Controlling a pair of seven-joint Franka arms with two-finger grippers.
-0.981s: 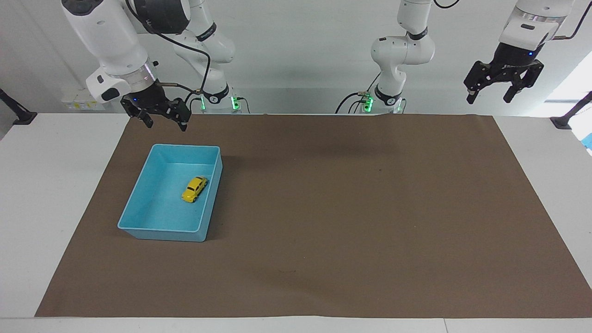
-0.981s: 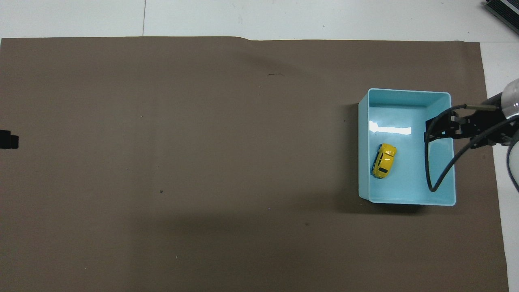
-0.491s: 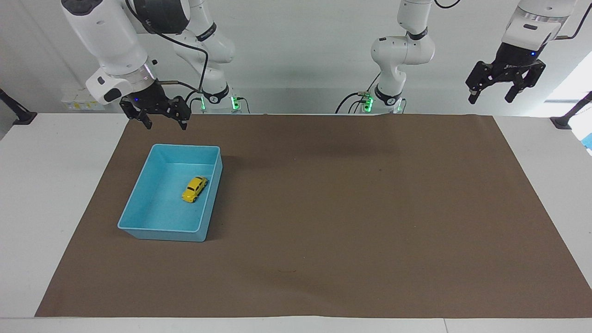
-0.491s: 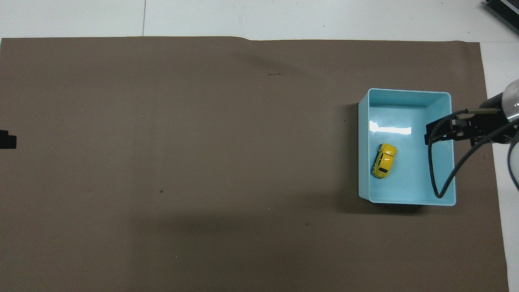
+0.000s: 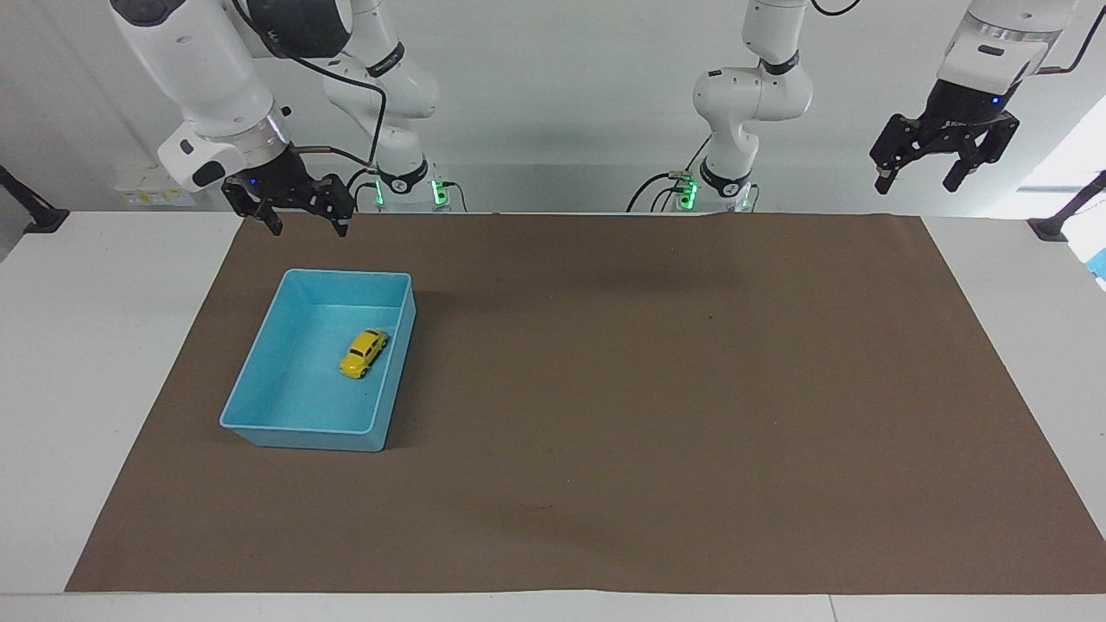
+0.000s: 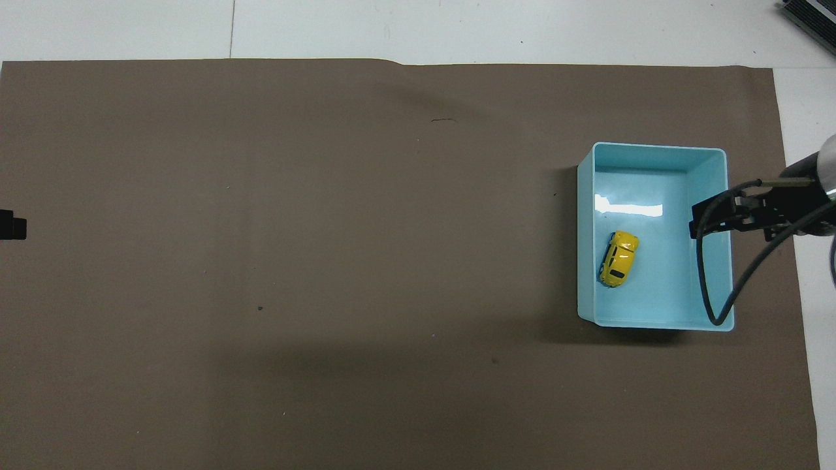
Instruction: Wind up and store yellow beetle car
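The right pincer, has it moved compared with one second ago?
No. The right pincer has stayed in place by the blue bin, on the robots' side.

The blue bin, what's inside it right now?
Only the yellow toy car sits on the blue bin floor, beside one long wall. The wall farthest from the robots hides a strip of floor in the facing view.

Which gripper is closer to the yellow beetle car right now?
Right. The right gripper hangs open in the air just past the blue bin holding the yellow beetle car. The left gripper waits open, raised at the left arm's end of the table.
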